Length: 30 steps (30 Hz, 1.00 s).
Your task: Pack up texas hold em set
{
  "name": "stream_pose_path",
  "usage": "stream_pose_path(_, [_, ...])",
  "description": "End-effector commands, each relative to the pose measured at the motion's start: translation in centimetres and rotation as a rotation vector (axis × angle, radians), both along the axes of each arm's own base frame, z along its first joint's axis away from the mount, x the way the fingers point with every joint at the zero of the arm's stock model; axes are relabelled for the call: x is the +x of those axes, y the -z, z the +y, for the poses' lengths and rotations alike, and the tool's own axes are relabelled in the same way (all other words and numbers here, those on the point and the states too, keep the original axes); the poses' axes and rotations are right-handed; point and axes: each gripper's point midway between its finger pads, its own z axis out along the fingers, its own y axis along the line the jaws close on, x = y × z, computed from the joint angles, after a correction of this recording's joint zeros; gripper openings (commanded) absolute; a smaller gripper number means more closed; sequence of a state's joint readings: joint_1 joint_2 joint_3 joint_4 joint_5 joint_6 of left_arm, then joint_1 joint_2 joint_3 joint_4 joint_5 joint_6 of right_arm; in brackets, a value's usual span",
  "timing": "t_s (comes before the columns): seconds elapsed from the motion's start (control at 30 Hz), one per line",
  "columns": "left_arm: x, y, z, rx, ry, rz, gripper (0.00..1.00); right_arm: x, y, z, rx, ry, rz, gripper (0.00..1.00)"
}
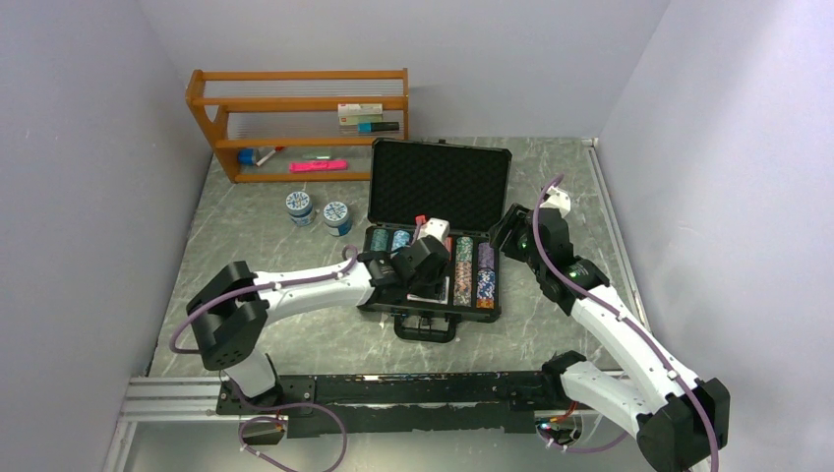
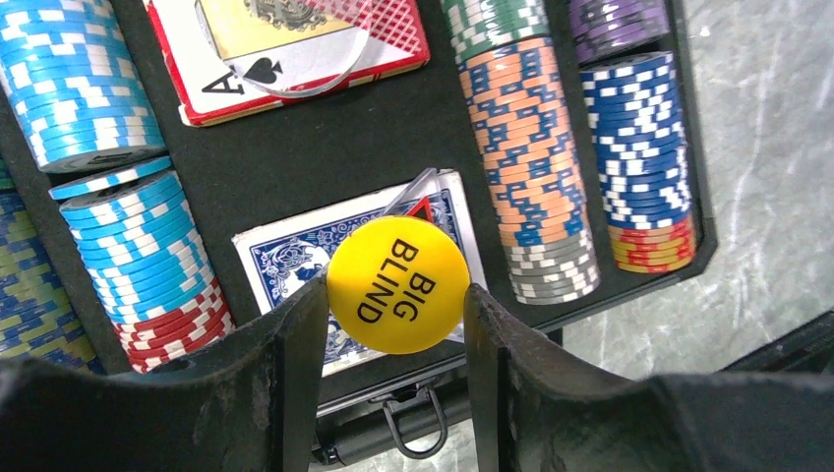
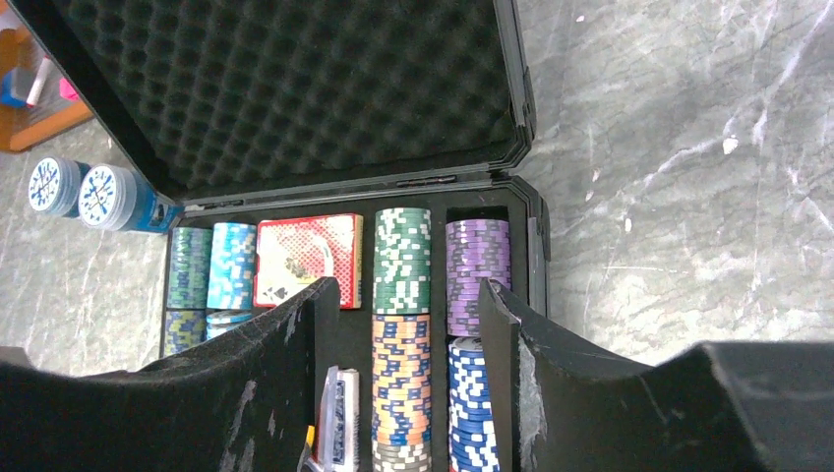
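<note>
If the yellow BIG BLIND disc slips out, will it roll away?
Probably not far. The yellow disc looks smooth and is pinched only by its rim in the left tool, so it might slip. It looks stiff and light, likely landing flat on the blue card deck.

Grey marbled table (image 1: 295, 339) and what stands on it.
Open black briefcase (image 1: 440, 187) near the middle; two round blue-and-white tubs (image 1: 300, 207) just left of it, side by side; wooden shelf (image 1: 300, 75) at the far left corner.

Access from behind is blocked by the raised lid (image 1: 440, 185); bare table (image 3: 688, 197) is found rightward, tubs (image 1: 336, 216) leftward.
</note>
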<state>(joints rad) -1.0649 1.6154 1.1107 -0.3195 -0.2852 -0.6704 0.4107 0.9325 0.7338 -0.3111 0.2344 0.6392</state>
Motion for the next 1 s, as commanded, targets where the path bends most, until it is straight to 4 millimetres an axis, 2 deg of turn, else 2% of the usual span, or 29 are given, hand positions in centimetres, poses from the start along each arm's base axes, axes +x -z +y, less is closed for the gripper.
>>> stream_pose_path(0.0, [0.5,-0.4,0.1,0.042,-0.049,-0.017,0.50,0.6,-1.5,-0.5,-0.006,0.020,-0.064,0.59])
stream_pose_path(0.1, [0.5,-0.2,0.0,0.056,-0.048,-0.012,0.53,0.6,-1.4,-0.5,-0.003,0.020,-0.063,0.59])
stream_pose_path(0.2, [0.4,-0.4,-0.2,0.051,-0.038,-0.011,0.62,0.6,-1.1,-0.4,-0.003,0.016,-0.056,0.59])
stream_pose_path(0.4, [0.9,-3.5,-0.3,-0.006,-0.040,-0.071,0.85,0.7,-1.4,-0.4,-0.001,0.016,-0.061,0.59])
stream_pose_path(0.53, [1.7,-5.9,1.3,-0.013,-0.096,-0.133,0.87,0.6,-1.7,-0.6,-0.007,0.020,-0.065,0.59])
stream_pose_path(0.63, [3.2,-7.1,4.7,0.021,-0.207,-0.188,0.84,0.6,-1.8,-0.6,-0.004,0.020,-0.069,0.59])
stream_pose_path(0.8, [6.6,-9.7,11.2,0.004,-0.390,-0.229,0.74,0.9,-1.6,0.7,0.031,-0.025,-0.060,0.59])
stream_pose_path(0.9, [8.1,-9.8,14.9,-0.016,-0.469,-0.231,0.74,1.2,-1.6,1.1,0.042,-0.032,-0.042,0.58])
stream_pose_path(0.97, [8.8,-8.9,17.1,-0.014,-0.510,-0.214,0.74,1.3,-1.4,1.3,0.051,-0.032,-0.033,0.58])
